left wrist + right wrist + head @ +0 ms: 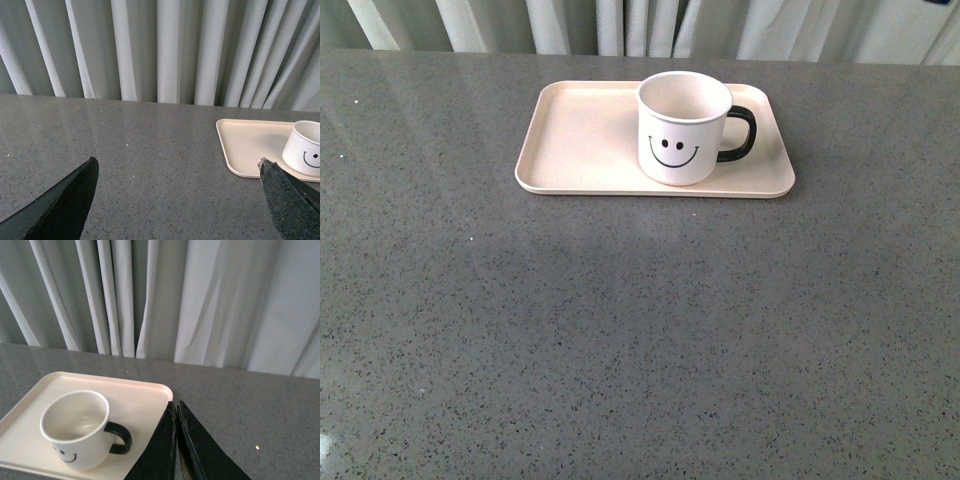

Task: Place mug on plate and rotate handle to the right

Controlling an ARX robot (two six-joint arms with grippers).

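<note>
The mug is seated upright on the right half of the plate, which is set on the far part of the grey tabletop. The handle is directed right. The left hand is spread apart; the right hand is closed together, empty.

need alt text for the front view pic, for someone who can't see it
A cream mug with a black smiley face stands upright on the right half of a pale pink plate, its black handle pointing right. The plate lies toward the far edge of a grey speckled table, with pale curtains behind it.
</note>
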